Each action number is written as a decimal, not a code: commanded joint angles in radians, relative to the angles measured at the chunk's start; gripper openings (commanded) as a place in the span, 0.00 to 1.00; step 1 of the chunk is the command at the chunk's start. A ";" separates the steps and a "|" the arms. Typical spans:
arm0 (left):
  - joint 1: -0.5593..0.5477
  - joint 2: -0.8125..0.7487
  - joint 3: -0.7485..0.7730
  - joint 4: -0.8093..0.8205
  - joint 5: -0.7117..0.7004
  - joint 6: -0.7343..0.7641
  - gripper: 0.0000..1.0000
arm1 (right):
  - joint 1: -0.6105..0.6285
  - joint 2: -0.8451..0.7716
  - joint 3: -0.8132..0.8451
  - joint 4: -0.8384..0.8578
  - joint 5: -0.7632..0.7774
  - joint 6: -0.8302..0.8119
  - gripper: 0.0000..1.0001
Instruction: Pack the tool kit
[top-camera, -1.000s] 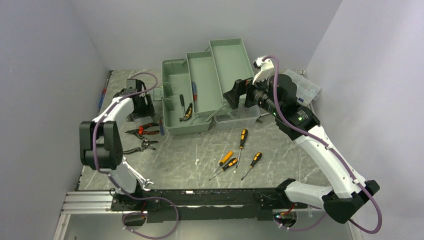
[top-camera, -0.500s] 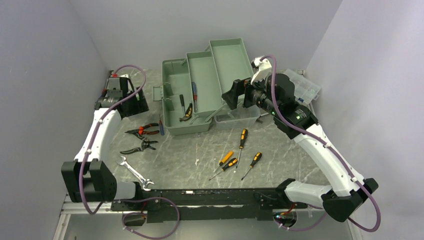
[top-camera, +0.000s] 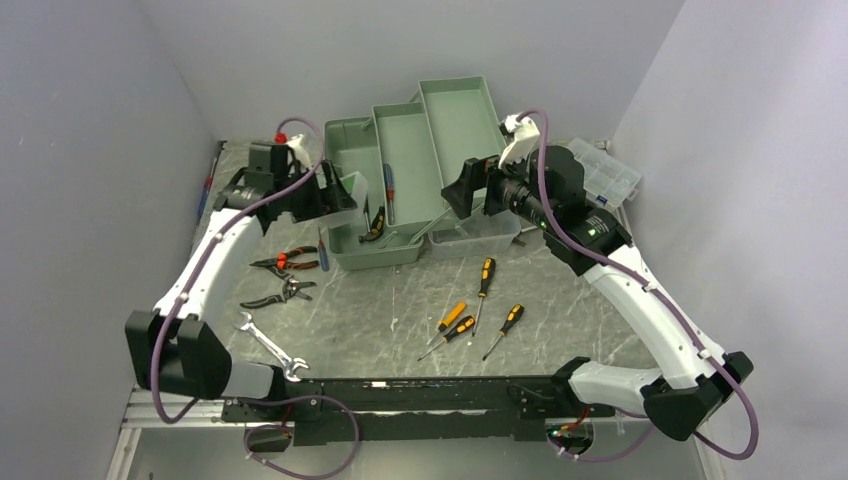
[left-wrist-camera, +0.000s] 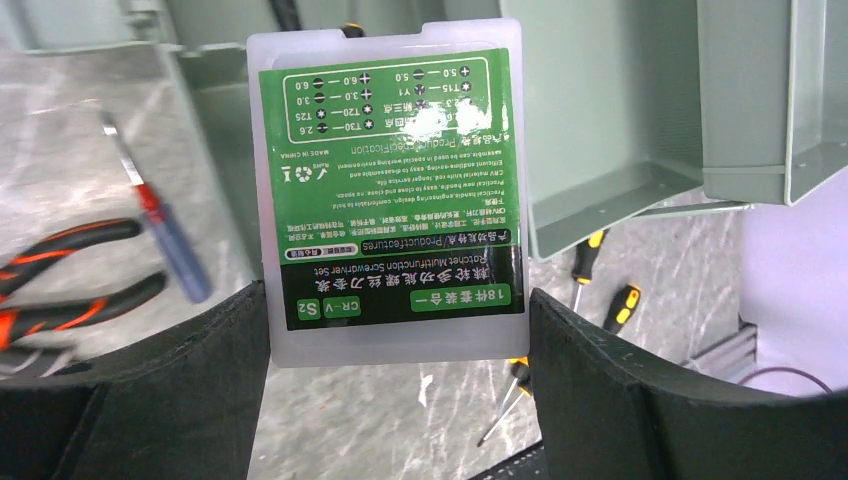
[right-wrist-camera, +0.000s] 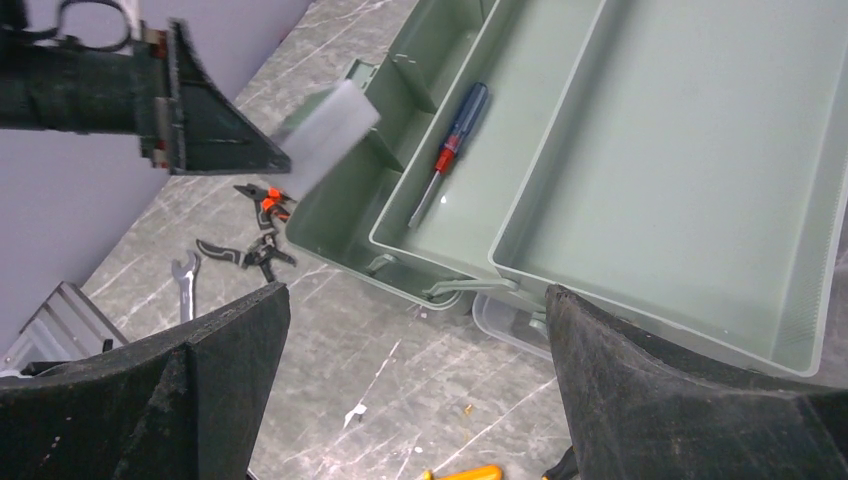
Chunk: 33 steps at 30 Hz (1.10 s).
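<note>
**Left fingers** (left-wrist-camera: 650, 400): clamped on the two long edges of a screwdriver-set case (left-wrist-camera: 390, 180). The case is flat, translucent white plastic with a green printed label that faces the wrist camera. It is held in the air over the left end of the toolbox (top-camera: 375, 255).

**Right fingers** (right-wrist-camera: 200, 400): spread wide apart with nothing between them, raised over the right side of the fold-out trays.

**Toolbox:** sage-green plastic, standing at the back centre of the surface (top-camera: 400, 300). It is folded out, with two trays stepped up and back toward the right.
- A blue-handled screwdriver (right-wrist-camera: 455, 130) lies lengthwise in the middle tray.
- The upper tray (right-wrist-camera: 690, 170) holds nothing.
- A black-and-orange tool (top-camera: 373, 222) lies in the lower body. It is probably pliers, but too small to tell for sure.
- A translucent open bin sits against the toolbox's right front, under the right arm.

**Loose on the surface:**
- Four orange-and-black screwdrivers (top-camera: 485, 275) lie in front of the toolbox.
- Two pairs of pliers (top-camera: 285, 262) lie to its left.
- A second blue screwdriver (top-camera: 322, 252) lies just beside its left front corner.
- A wrench (top-camera: 268, 345) lies near the left arm's base.

**Clear organizer box** (top-camera: 608, 170): at the far right, behind the right arm.
</note>
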 joint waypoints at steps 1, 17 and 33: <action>-0.049 0.071 0.052 0.138 0.086 -0.077 0.39 | -0.002 0.006 0.029 0.043 -0.023 0.017 1.00; -0.075 0.235 0.007 0.185 0.086 -0.155 0.70 | -0.001 0.017 0.024 0.024 -0.018 0.036 1.00; -0.079 0.040 0.036 0.069 -0.009 -0.057 0.99 | -0.008 -0.060 -0.107 -0.091 0.100 0.121 1.00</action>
